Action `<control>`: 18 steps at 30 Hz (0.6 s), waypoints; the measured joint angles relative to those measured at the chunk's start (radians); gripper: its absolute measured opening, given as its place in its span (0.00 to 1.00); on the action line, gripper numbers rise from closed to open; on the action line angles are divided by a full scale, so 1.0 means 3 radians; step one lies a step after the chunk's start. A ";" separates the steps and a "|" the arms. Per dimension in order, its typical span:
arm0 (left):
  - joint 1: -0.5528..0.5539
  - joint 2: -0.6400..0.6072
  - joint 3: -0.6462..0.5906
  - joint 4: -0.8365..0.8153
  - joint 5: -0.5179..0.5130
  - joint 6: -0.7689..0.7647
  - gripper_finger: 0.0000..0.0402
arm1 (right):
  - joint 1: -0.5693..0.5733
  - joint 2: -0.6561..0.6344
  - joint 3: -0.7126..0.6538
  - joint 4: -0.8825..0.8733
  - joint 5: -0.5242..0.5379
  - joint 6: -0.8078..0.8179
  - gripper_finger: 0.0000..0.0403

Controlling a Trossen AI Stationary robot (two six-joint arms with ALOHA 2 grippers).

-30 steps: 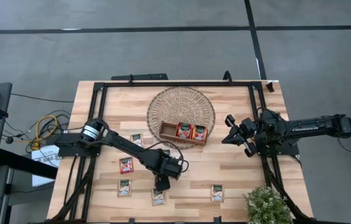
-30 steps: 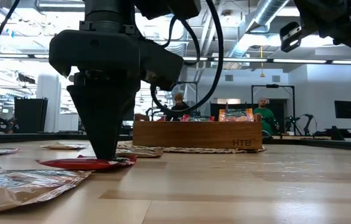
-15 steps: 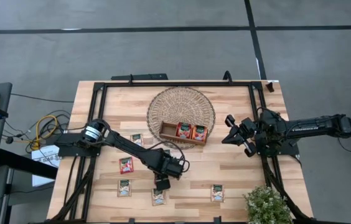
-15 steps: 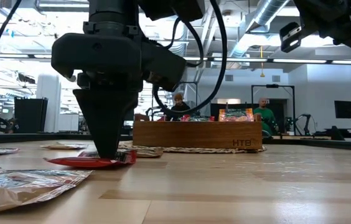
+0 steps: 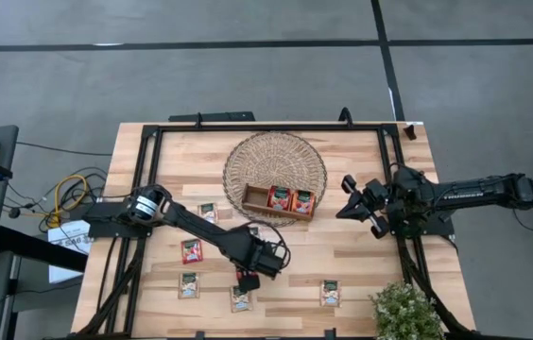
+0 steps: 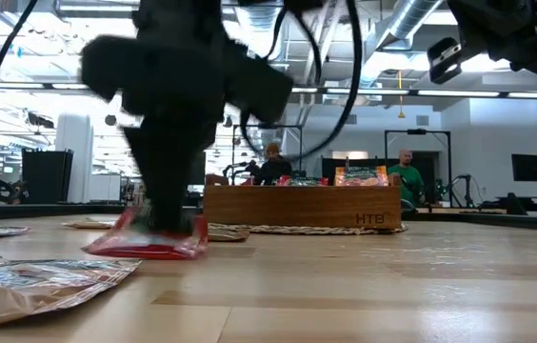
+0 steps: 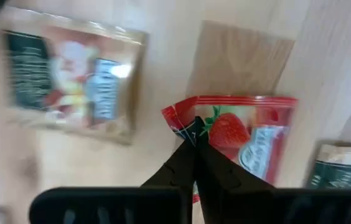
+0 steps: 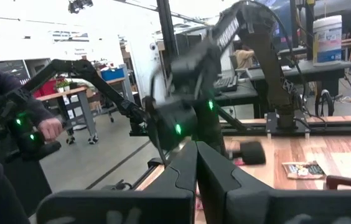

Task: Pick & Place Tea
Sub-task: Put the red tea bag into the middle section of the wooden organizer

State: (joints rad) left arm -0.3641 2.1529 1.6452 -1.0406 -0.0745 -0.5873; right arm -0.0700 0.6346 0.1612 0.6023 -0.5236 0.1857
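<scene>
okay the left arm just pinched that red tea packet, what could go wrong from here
The left gripper holds the red sachet only by one corner, so it may slip or swing loose on the way to the wooden tray. A cream sachet lies close by and could get dragged. The right gripper waits beside the tray, a possible crowding point.

Glossy, seemingly foil sachets point(image 6: 45, 278) on smooth wooden table point(image 6: 364, 286).
</scene>
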 joint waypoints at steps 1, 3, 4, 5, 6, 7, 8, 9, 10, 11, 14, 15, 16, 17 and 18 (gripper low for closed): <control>-0.0004 -0.0003 0.0093 -0.0103 -0.0045 -0.0018 0.00 | 0.0001 0.0000 0.0000 -0.0018 0.0000 0.0001 0.00; -0.0013 -0.0008 0.0278 -0.0319 -0.0150 -0.0038 0.00 | 0.0000 0.0000 0.0000 -0.0026 0.0000 0.0002 0.00; -0.0017 -0.0008 0.0378 -0.0420 -0.0208 -0.0046 0.00 | 0.0001 0.0000 0.0000 -0.0025 0.0000 0.0002 0.00; -0.0021 -0.0008 0.0478 -0.0537 -0.0252 -0.0090 0.00 | 0.0000 0.0000 0.0000 -0.0021 0.0000 0.0028 0.00; -0.0026 -0.0009 0.0588 -0.0636 -0.0299 -0.0126 0.00 | 0.0000 0.0000 0.0000 -0.0007 0.0001 0.0082 0.00; -0.0028 -0.0009 0.0707 -0.0735 -0.0344 -0.0169 0.00 | 0.0000 0.0000 0.0000 0.0018 0.0001 0.0141 0.00; -0.0031 -0.0009 0.0830 -0.0829 -0.0386 -0.0194 0.00 | 0.0000 0.0000 0.0000 0.0051 0.0001 0.0200 0.00; -0.0035 -0.0013 0.0958 -0.0926 -0.0433 -0.0202 0.00 | 0.0000 0.0000 0.0000 0.0078 0.0005 0.0253 0.00; -0.0037 -0.0017 0.1083 -0.1005 -0.0492 -0.0202 0.00 | 0.0000 0.0000 0.0000 0.0092 0.0013 0.0300 0.00; -0.0037 -0.0022 0.1196 -0.1078 -0.0547 -0.0205 0.00 | 0.0001 0.0000 0.0000 0.0095 0.0028 0.0343 0.00; -0.0035 -0.0022 0.1551 -0.1245 -0.0724 -0.0199 0.00 | 0.0015 0.0005 0.0000 0.0097 0.0102 0.0433 0.00; -0.0030 -0.0024 0.1656 -0.1295 -0.0777 -0.0186 0.00 | 0.0016 0.0032 0.0006 0.0096 0.0127 0.0453 0.00; -0.0019 -0.0028 0.1747 -0.1336 -0.0838 -0.0171 0.00 | 0.0027 0.0069 0.0029 0.0083 0.0160 0.0475 0.00; -0.0011 -0.0028 0.1829 -0.1368 -0.0900 -0.0143 0.00 | 0.0040 0.0114 0.0060 0.0082 0.0174 0.0490 0.00; -0.0003 -0.0028 0.1899 -0.1385 -0.0958 -0.0113 0.00 | 0.0056 0.0171 0.0096 0.0078 0.0178 0.0491 0.00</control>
State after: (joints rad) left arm -0.3652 2.1445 2.2149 -1.4562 -0.3619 -0.6212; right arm -0.0532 0.6858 0.1898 0.6256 -0.4700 0.3330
